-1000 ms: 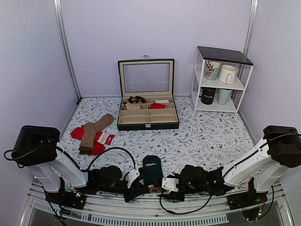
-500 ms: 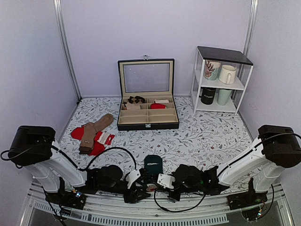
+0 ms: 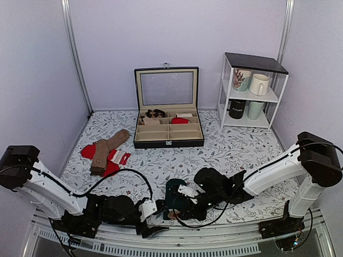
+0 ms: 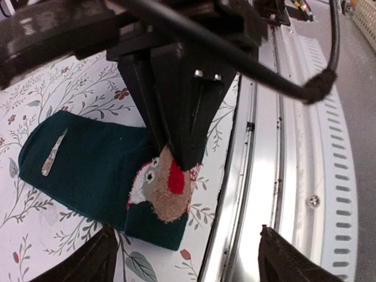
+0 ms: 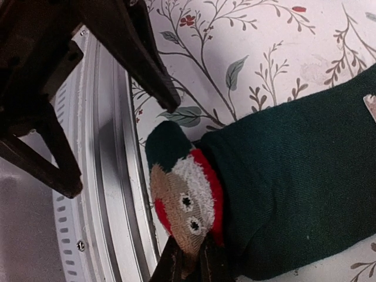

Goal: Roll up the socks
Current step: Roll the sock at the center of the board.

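While stretched low, right fingers apparently pinch socks.

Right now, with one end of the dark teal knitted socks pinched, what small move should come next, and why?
Probably the right gripper should lift the face-patterned end it pinches and fold it over the dark teal knitted socks, starting the roll. They lie flat, and the left gripper stands open, gripping nothing.

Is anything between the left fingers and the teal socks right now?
No. The right fingers, shut on the face-patterned near end of the socks, stand across the fabric from the open left fingers.
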